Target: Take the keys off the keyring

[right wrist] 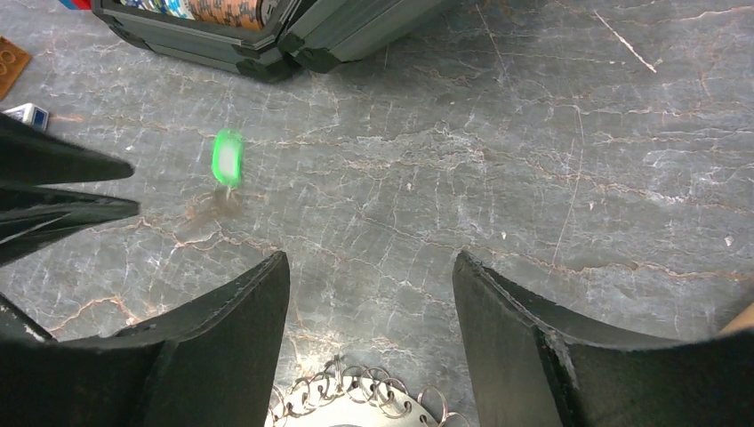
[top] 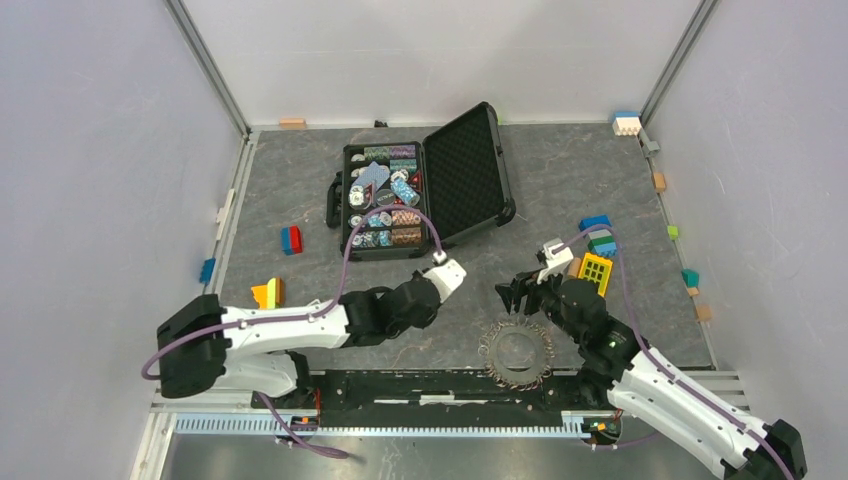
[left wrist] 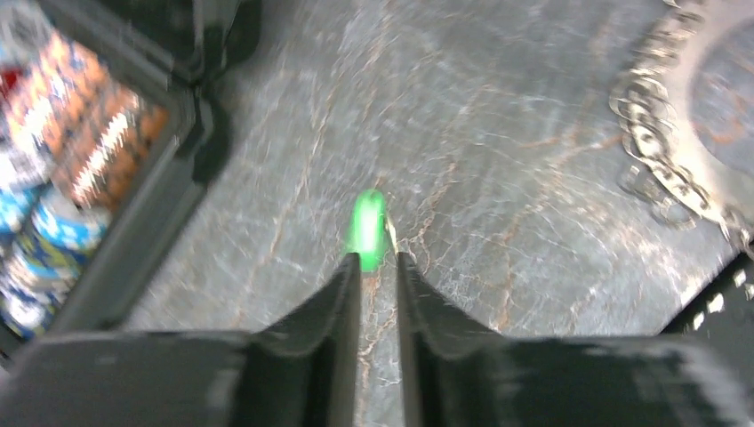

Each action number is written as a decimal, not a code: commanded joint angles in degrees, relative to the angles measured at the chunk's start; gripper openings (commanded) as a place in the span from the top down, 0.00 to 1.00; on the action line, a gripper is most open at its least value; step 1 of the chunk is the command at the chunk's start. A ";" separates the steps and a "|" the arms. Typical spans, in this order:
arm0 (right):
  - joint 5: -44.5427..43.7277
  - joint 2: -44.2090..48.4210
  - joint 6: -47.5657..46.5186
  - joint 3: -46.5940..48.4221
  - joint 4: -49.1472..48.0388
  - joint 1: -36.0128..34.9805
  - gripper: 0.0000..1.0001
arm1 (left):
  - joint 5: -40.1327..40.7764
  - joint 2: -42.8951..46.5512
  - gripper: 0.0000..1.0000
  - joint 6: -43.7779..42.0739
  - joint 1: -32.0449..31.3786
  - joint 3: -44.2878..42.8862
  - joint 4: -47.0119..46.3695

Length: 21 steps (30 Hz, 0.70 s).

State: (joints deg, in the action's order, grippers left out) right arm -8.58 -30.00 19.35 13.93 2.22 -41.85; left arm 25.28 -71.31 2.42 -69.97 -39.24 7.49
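The keyring [top: 516,352] lies flat near the table's front edge, with small empty wire rings fanned round it. In the left wrist view its edge [left wrist: 662,169] shows at the upper right. One key with a green tag [right wrist: 228,157] is off the hoop, blurred just above the table. It is falling right past the tips of my left gripper [left wrist: 378,260], whose jaws stand a narrow gap apart with bare table showing between them. My right gripper [right wrist: 371,258] is wide open and empty above the hoop's far rim [right wrist: 356,405].
An open black case [top: 470,175] of poker chips [top: 385,200] stands behind the grippers. Coloured blocks lie to the left [top: 290,239] and right [top: 596,270]. Frame posts and white walls ring the mat.
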 commanded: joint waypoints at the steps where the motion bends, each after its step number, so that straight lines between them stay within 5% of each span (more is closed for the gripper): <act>1: 0.88 1.67 2.79 -1.05 1.26 0.24 0.27 | 3.64 -3.44 0.63 21.96 4.48 0.85 -0.74; 4: 0.84 2.17 2.86 -1.03 2.62 0.23 0.27 | 4.90 -3.64 0.55 24.79 5.85 1.81 -0.30; 9: -1.39 2.68 3.80 -0.41 4.89 0.23 0.24 | 9.80 1.58 0.20 27.25 6.30 1.36 6.05; 12: -1.62 1.36 4.09 0.54 6.18 0.20 0.13 | 9.84 5.33 0.00 30.25 7.85 -0.73 13.41; 14: -1.14 -0.28 4.00 1.10 6.73 0.21 0.03 | 7.71 7.50 0.00 34.49 10.16 -2.33 19.28; 21: -1.13 -9.32 7.04 5.29 12.01 0.46 0.02 | -2.59 20.39 0.00 39.21 19.51 0.21 24.12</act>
State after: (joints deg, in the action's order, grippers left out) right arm -9.10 -35.86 23.38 14.28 10.98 -41.82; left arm 27.70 -58.02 34.74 -54.94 -39.55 27.51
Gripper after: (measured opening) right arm 0.979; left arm 0.994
